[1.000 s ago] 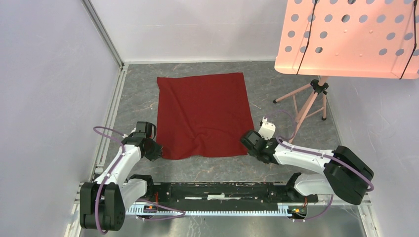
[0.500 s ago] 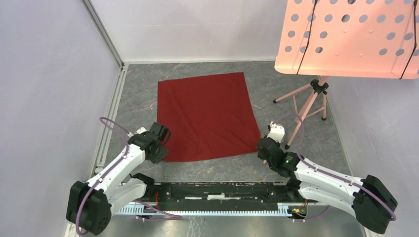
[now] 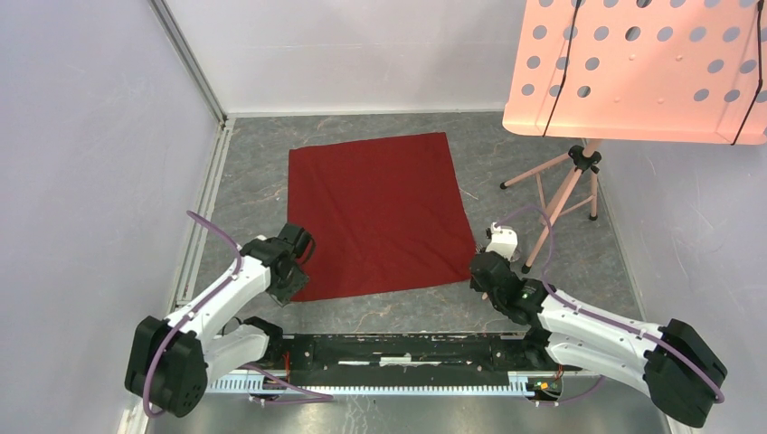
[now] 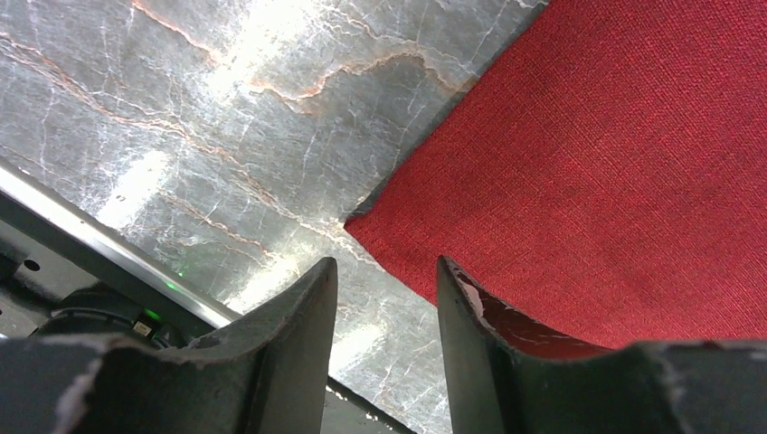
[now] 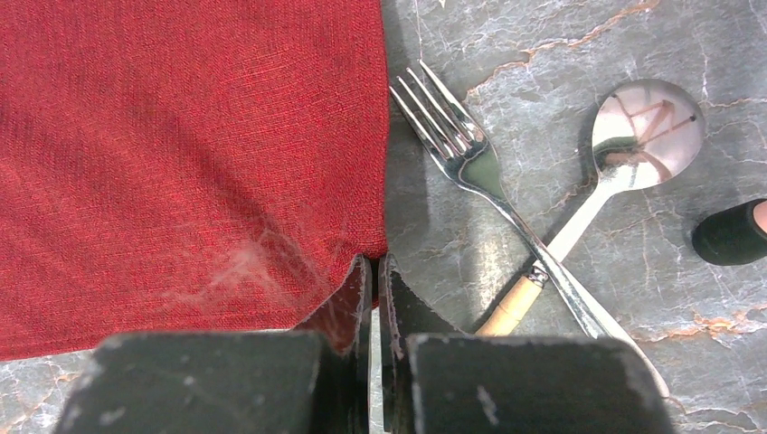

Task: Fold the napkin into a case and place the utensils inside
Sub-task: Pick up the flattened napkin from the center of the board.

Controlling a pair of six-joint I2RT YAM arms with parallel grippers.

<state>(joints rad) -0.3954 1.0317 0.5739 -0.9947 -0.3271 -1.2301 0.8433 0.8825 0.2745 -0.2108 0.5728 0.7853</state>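
— Where's the napkin (image 3: 380, 217)?
— Spread flat on the table (image 3: 253, 181). The wrinkles along its near edge a second ago are pulled out.
— The pincers?
— The left gripper (image 4: 384, 271) has just parted its jaws and let its near corner go. The right gripper (image 5: 374, 267) stays pinched on the other corner.
— Utensils?
— The fork (image 5: 470, 163) and spoon (image 5: 647, 127) lie crossed just beside the napkin. Smoothing looks done, with no fold yet.

1. A robotics lab cell: a white left arm (image 3: 217, 303) and right arm (image 3: 588, 330) bolted to a black rail (image 3: 407, 348) at 6 o'clock.
2. Plain pale walls (image 3: 90, 181) enclose a grey marbled counter (image 3: 253, 190).
3. A pink perforated board (image 3: 624, 99) on a tripod (image 3: 583, 160) stands at 2 o'clock.
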